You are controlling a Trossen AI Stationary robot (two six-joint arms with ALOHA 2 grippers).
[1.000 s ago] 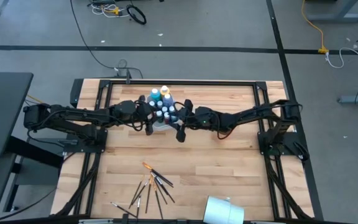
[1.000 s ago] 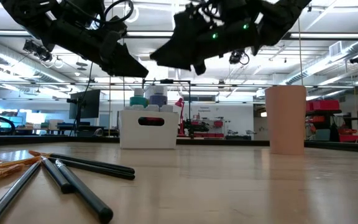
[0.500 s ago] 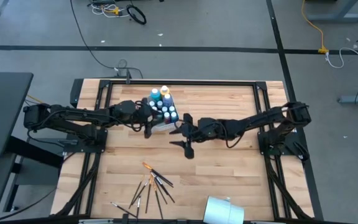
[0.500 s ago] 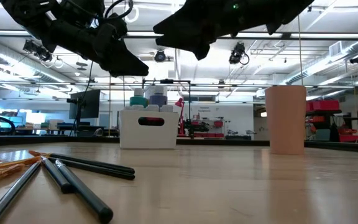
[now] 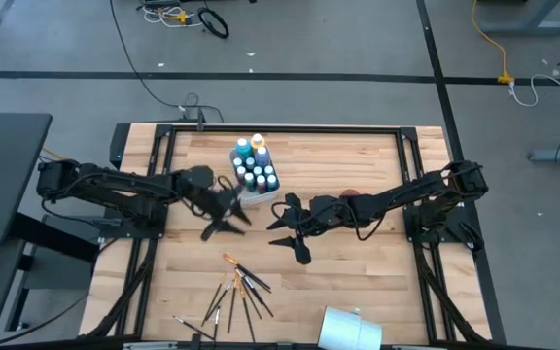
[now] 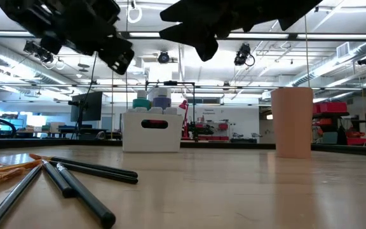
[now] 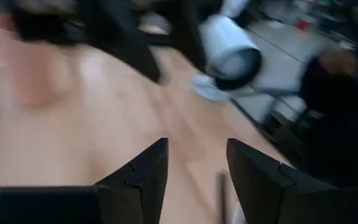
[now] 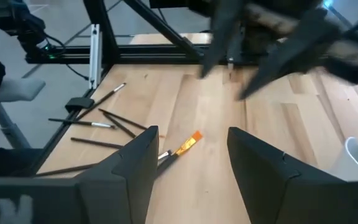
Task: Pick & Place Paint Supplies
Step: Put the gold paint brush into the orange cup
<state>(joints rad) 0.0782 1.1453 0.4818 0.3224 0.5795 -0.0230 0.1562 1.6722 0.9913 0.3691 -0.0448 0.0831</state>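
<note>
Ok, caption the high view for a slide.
Both grippers, left and right, open above the table between the bottle caddy and scattered brushes.

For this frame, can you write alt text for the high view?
Over a wooden table, the left tool and right tool hang open and empty between a white caddy of paint bottles and scattered brushes. A white cup lies at the near edge.

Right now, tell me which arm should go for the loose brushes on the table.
Left, marginally. The right tool hangs open, its wrist view facing the thin dark-handled brushes. The left tool, also open and empty, sits a little nearer to them.
</note>
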